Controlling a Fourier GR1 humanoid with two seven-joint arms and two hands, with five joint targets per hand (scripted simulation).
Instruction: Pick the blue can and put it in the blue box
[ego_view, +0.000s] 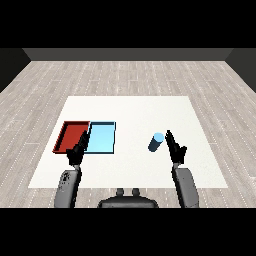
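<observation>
Head view is all I have to go on, looking down across the flat white table (130, 165) that fills the middle of the frame. On my right side, the grey forearm rises from the lower right and ends in the black right hand (176, 148), held upright with its fingers straight and pointing toward the top of the frame; it has hold of nothing. Just to the left of that hand, right of the frame's centre, stands the small blue cylindrical can (156, 142), leaning a little toward the upper right, its pale top showing; I read it as right beside the fingers, though I cannot tell whether they touch it. On the other side, the grey left forearm comes up from the lower left, and the black left hand (78, 151) is also raised with fingers extended and relaxed, carrying nothing. Its fingertips overlap the near edges of the two trays left of centre: the shallow red rectangular tray (70, 134) and, touching it on the right, the shallow light blue rectangular tray (104, 138).
</observation>
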